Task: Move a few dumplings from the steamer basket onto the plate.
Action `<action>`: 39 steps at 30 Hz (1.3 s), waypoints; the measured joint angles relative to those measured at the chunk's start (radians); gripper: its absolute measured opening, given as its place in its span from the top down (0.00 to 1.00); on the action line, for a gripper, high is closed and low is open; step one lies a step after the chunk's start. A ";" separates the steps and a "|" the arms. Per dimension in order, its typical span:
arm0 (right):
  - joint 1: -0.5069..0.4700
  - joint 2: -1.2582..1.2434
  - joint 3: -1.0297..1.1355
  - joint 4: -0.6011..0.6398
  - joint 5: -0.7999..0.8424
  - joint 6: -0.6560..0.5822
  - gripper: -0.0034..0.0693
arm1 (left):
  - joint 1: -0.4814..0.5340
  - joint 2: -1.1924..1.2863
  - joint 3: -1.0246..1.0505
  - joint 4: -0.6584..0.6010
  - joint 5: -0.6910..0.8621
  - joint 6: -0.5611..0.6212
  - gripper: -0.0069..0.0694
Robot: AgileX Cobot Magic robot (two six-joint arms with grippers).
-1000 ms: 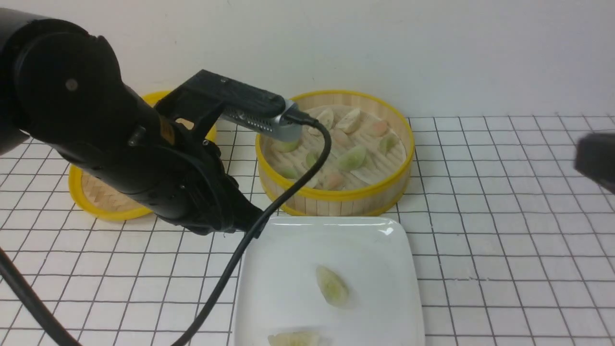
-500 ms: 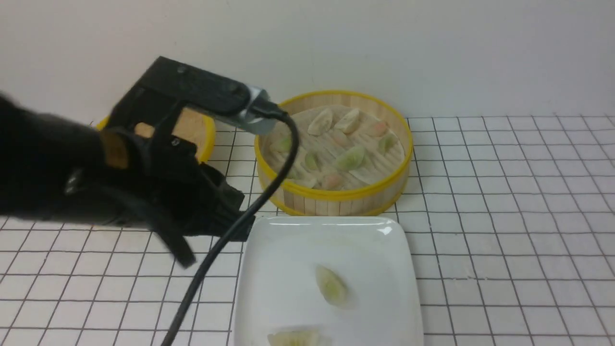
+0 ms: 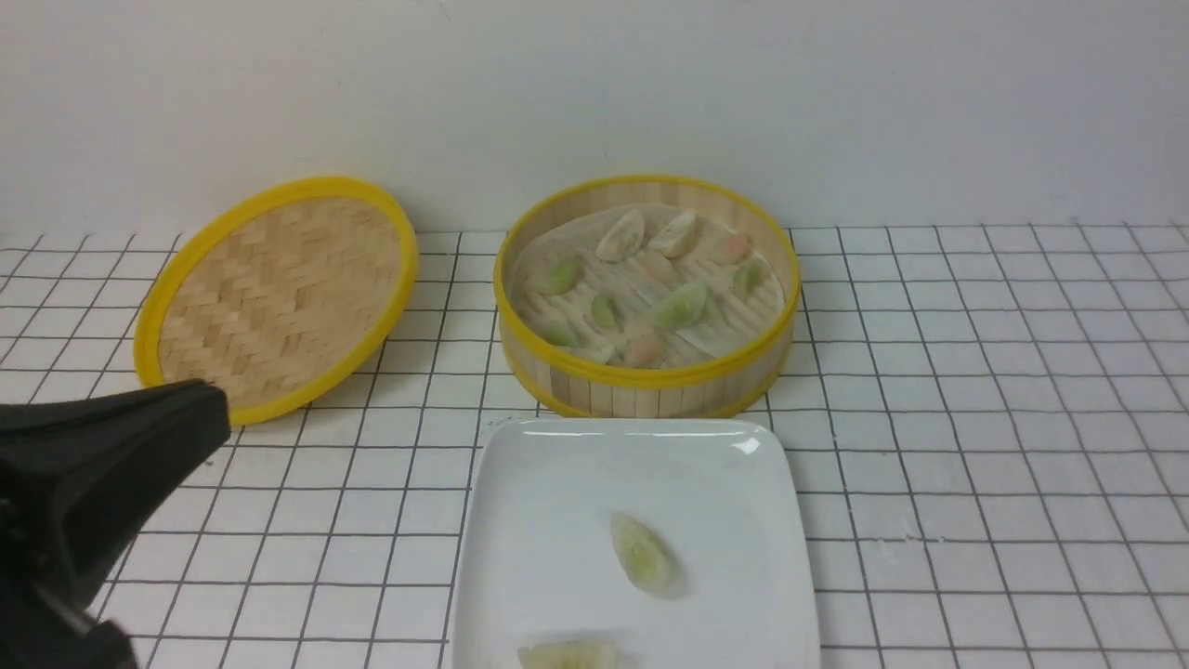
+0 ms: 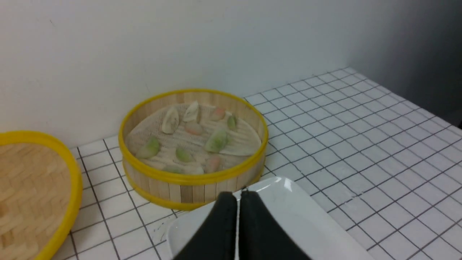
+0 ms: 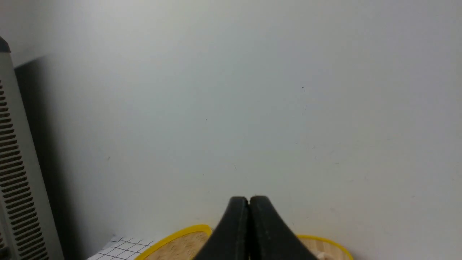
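**Front view.** We count one steamer basket (image 3: 647, 376), one plate (image 3: 548, 520) and one flat woven lid (image 3: 279, 293). The basket is round, with a slatted bamboo wall, yellow rims and a pale liner. It holds the dumplings (image 3: 681, 305); we make out about eleven: cream, green and pinkish orange crescents scattered over the liner. The plate is white, square and glossy. It lies just on the near side of the basket and carries two pale green dumplings, one (image 3: 641, 553) mid-plate and one (image 3: 568, 655) cut off by the frame edge. The lid lies to the robot's left of the basket, apart from it. A black part of the left arm (image 3: 111, 455) shows well apart from the basket, on the near side of the lid; no claw is visible here.

**Left wrist view.** We see the left gripper (image 4: 238, 196) with its fingers pressed together, holding nothing, over the plate (image 4: 306, 216) on the basket's (image 4: 193, 180) near side. About ten dumplings (image 4: 216, 140) are visible inside.

**Right wrist view.** The right gripper (image 5: 249, 200) has its fingers together and is likewise empty, raised against the wall above the basket's far rim (image 5: 325, 242) and the lid (image 5: 180, 240). No dumpling or plate appears.
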 joint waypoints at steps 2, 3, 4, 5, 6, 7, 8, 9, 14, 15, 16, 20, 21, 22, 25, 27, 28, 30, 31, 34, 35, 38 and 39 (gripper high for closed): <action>0.000 0.000 0.000 0.000 0.000 0.000 0.97 | 0.000 -0.041 0.006 0.000 0.016 0.000 0.92; 0.000 0.000 0.000 0.000 0.000 0.000 0.97 | 0.000 -0.049 0.006 0.000 0.022 0.000 0.92; 0.000 0.000 0.000 0.000 0.000 0.000 0.97 | 0.000 -0.057 0.006 0.000 0.029 0.000 0.92; 0.000 0.000 0.000 0.000 0.000 0.000 0.97 | 0.000 -0.060 0.006 0.001 0.031 0.001 0.92; 0.000 0.000 0.000 0.000 0.000 0.000 0.97 | 0.000 -0.063 0.006 0.002 0.032 0.006 0.92; 0.000 0.000 0.000 0.000 0.000 0.000 0.97 | 0.000 -0.064 0.006 0.011 0.035 0.013 0.92; 0.000 0.000 0.000 0.000 0.001 0.000 0.97 | 0.000 -0.064 0.006 0.023 0.040 0.018 0.92; 0.000 0.000 0.000 0.000 0.001 0.000 0.97 | 0.000 -0.064 0.006 0.044 0.045 0.019 0.92; 0.000 0.000 0.000 -0.001 0.001 0.000 0.97 | 0.056 -0.121 0.065 0.121 0.045 0.000 0.92; 0.000 0.000 0.000 -0.001 0.001 0.000 0.97 | 0.078 -0.134 0.083 0.125 0.043 -0.005 0.92; 0.000 0.000 0.000 -0.001 0.001 0.000 0.97 | 0.121 -0.169 0.118 0.129 0.038 -0.011 0.92; 0.000 0.000 0.000 -0.001 0.001 0.001 0.97 | 0.300 -0.351 0.302 0.132 0.010 -0.019 0.92; 0.000 0.000 0.000 -0.001 0.001 0.001 0.97 | 0.323 -0.378 0.333 0.132 0.007 -0.019 0.92; 0.000 0.000 0.000 -0.001 0.001 0.001 0.97 | 0.357 -0.421 0.383 0.132 -0.003 -0.019 0.92; 0.000 0.000 0.001 -0.001 0.003 0.001 0.97 | 0.421 -0.486 0.500 0.132 -0.012 -0.019 0.92; 0.000 0.000 0.001 -0.002 0.001 0.001 0.97 | 0.458 -0.495 0.601 0.134 -0.004 -0.019 0.92; 0.000 -0.001 0.001 -0.003 0.003 0.001 0.97 | 0.462 -0.495 0.614 0.134 0.002 -0.019 0.92; 0.000 -0.001 0.001 -0.004 0.003 0.001 0.97 | 0.463 -0.496 0.619 0.136 -0.002 -0.020 0.92; 0.000 -0.001 0.001 -0.004 0.003 0.001 0.97 | 0.463 -0.496 0.619 0.136 -0.003 -0.021 0.92; 0.000 -0.001 0.001 -0.004 0.003 0.001 0.97 | 0.463 -0.496 0.619 0.136 -0.004 -0.026 0.92; 0.000 -0.001 0.001 -0.004 0.003 0.001 0.97 | 0.463 -0.496 0.619 0.136 -0.004 -0.027 0.92; 0.000 -0.001 0.001 -0.005 0.003 0.001 0.97 | 0.463 -0.496 0.619 0.136 -0.004 -0.027 0.92; 0.000 -0.001 0.001 -0.005 0.003 0.001 0.97 | 0.463 -0.496 0.619 0.136 -0.004 -0.027 0.92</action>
